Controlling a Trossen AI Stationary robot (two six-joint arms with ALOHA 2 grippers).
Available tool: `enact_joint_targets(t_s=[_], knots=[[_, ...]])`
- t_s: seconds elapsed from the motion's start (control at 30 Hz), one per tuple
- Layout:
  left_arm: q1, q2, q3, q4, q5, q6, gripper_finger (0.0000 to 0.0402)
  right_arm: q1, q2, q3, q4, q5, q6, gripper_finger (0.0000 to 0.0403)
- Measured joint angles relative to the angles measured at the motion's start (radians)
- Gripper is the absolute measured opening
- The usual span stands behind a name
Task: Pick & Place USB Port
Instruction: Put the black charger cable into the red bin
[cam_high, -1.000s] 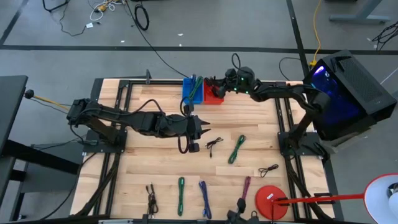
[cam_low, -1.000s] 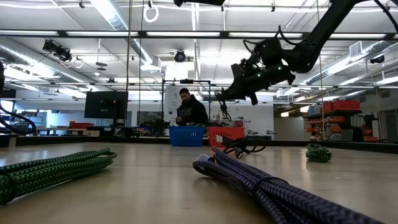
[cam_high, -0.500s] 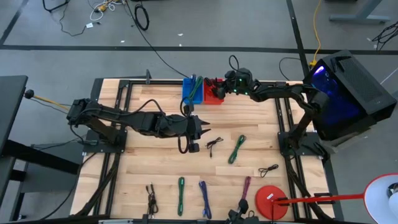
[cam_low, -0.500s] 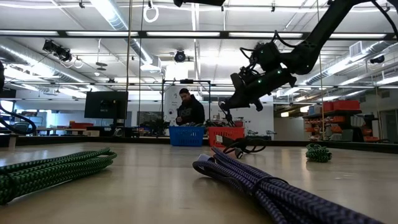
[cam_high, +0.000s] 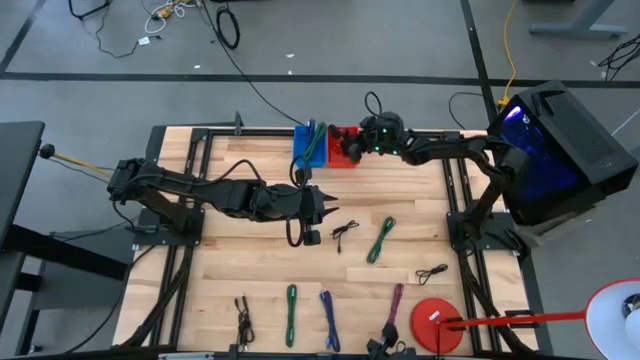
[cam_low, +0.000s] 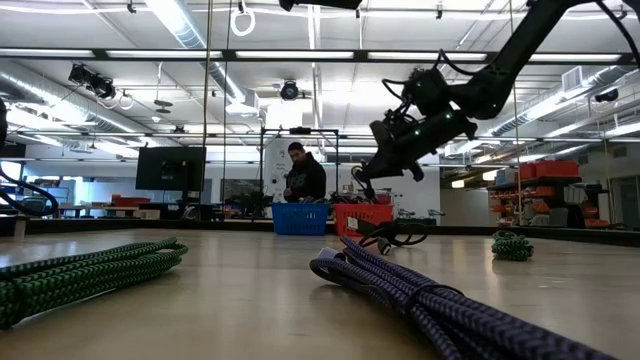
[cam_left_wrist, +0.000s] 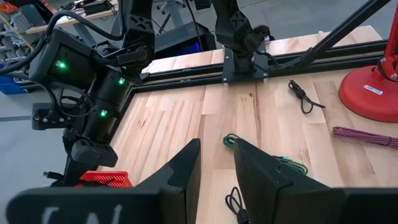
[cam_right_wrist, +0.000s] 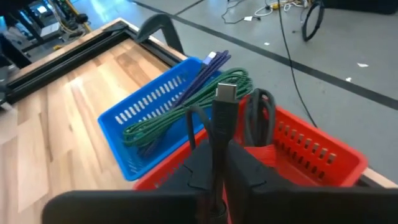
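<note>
1. The USB cable, black with a metal plug on its end, is pinched between the fingers of your right gripper, which hangs directly above the red basket at the far edge of the table.
2. Compared with a second ago, the right gripper has stayed at the red basket and come down a little, and it sits lower in the low view.
3. In the right wrist view the fingers are closed on the cable, plug end sticking out past the tips, with a black loop dangling into the basket beside it. Treat the cable as not yet dropped.
4. My reading is that you are at the release step: the carry is done and only the let-go over the red basket remains.
5. The blue basket touches the red basket's side and already holds a green cable and a purple cable. Stay on the red side when you release.
6. Your left gripper waits over the middle of the table, well away from the red basket on the near side, its fingers a little apart and empty in the left wrist view.
7. Other cables lie on the table nearer you than the red basket, including a green one and a small black one.
</note>
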Motion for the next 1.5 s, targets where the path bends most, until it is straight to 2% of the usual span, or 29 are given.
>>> enact_joint_targets(t_s=[0.27, 0.7, 0.77, 0.83, 0.9, 1.0, 1.17, 1.33, 1.5], knots=[[0.000, 0.000, 0.000, 0.000, 0.000, -0.001, 0.0103, 0.023, 0.000, 0.000, 0.010, 0.060, -0.021, 0.0073], [0.000, 0.000, 0.000, -0.004, 0.007, -0.018, 0.0103, 0.023, 0.000, -0.001, 0.028, 0.055, -0.027, 0.0135], [0.000, 0.000, 0.000, -0.035, 0.056, -0.041, 0.0103, 0.025, 0.000, -0.001, 0.050, -0.003, -0.013, 0.0141], [0.000, 0.009, 0.000, -0.087, 0.089, -0.064, 0.0103, 0.037, 0.000, -0.001, 0.077, -0.115, 0.016, 0.0145], [0.000, 0.016, 0.000, -0.173, 0.094, -0.093, 0.0103, 0.063, -0.001, -0.001, 0.097, -0.224, 0.026, 0.0146], [0.000, 0.038, 0.001, -0.257, 0.089, -0.149, 0.0103, 0.120, -0.001, -0.001, 0.115, -0.294, 0.007, 0.0145], [0.001, 0.103, 0.000, -0.269, 0.085, -0.182, 0.0103, 0.213, -0.012, -0.002, 0.133, -0.291, 0.001, 0.0140], [0.001, 0.178, 0.000, -0.248, 0.089, -0.186, 0.0103, 0.302, -0.081, -0.002, 0.107, -0.278, -0.037, 0.0139], [0.001, 0.226, 0.000, -0.225, 0.132, -0.222, 0.0103, 0.372, -0.211, -0.002, -0.069, -0.141, -0.131, 0.0139]])
